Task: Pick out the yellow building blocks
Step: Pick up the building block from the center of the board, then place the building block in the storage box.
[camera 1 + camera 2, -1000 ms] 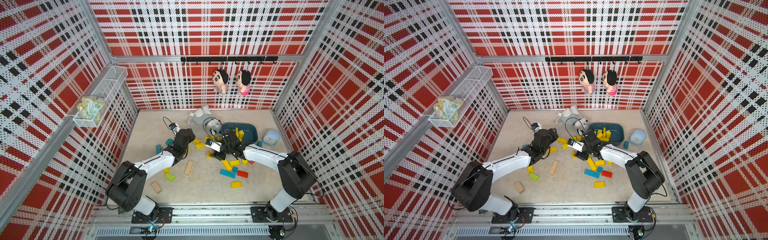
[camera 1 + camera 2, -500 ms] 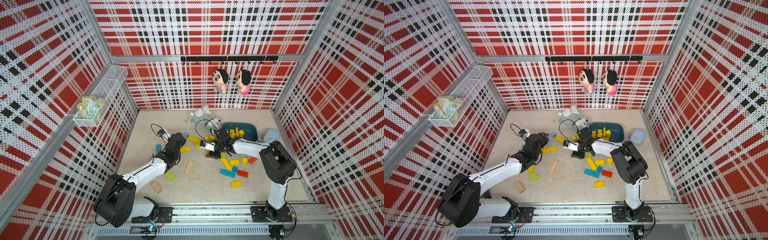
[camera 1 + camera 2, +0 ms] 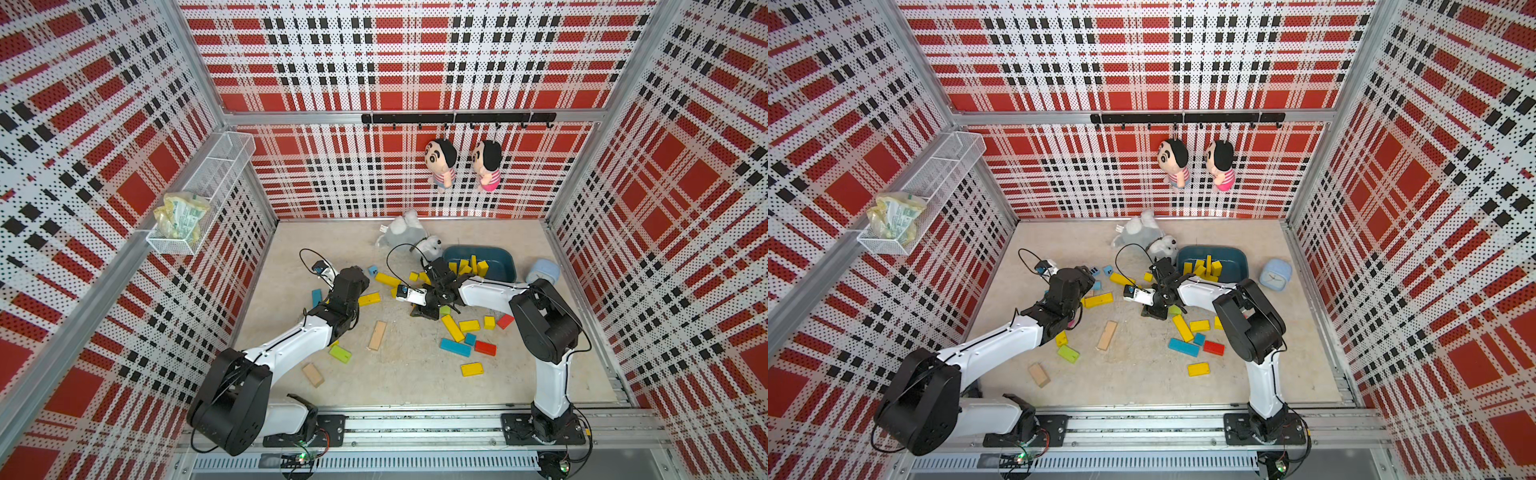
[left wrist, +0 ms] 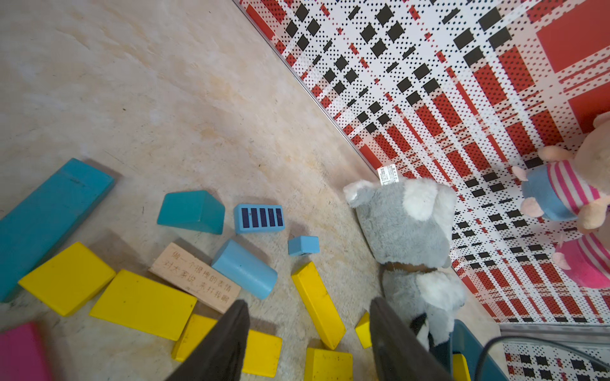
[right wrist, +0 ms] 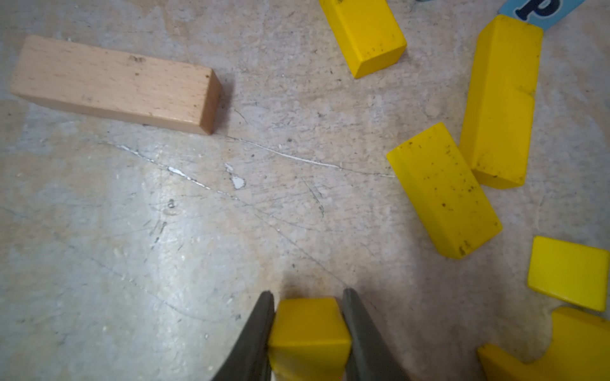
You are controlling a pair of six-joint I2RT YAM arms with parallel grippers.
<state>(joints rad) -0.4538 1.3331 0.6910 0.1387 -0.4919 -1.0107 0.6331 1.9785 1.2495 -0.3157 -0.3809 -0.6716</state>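
Right claw [image 5: 307, 297] was clamped on a small yellow block [image 5: 308, 333], one finger on each side, low over the floor [image 5: 198, 214]. It sat a short way from the bin [image 3: 509, 266], on the side toward the left arm. Couldn't tell whether the block was lifted or on the floor.

Left claw [image 4: 307, 305] was open with its fingers well apart, holding nothing. It was farther from the bin than the right claw. A yellow bar [image 4: 313, 290] lay flat on the floor between its fingers in the wrist view.

Yellow blocks [image 3: 469, 266] sat inside the bin, some on end, seen in both top views [image 3: 1204, 268].

More yellow lay loose on the floor:
- A long yellow bar [image 3: 452, 327], a yellow brick [image 3: 469, 325] and a yellow cube [image 3: 489, 322] were close together on the arm-base side of the bin.
- A lone yellow brick [image 3: 472, 369] lay farther out the same way.
- A flat yellow brick [image 3: 369, 299] lay between the bin and the left arm, near the yellow bar.

In the right wrist view, two yellow bricks [image 5: 444, 191] were touching near the gripped one. A wooden plank [image 5: 115, 85] lay well apart from them.

A grey plush toy [image 3: 409, 239] was just beside the bin's corner on the back-wall side. Blue blocks [image 4: 191, 211] and a printed wooden block [image 4: 194, 277] lay mixed in near the left claw.
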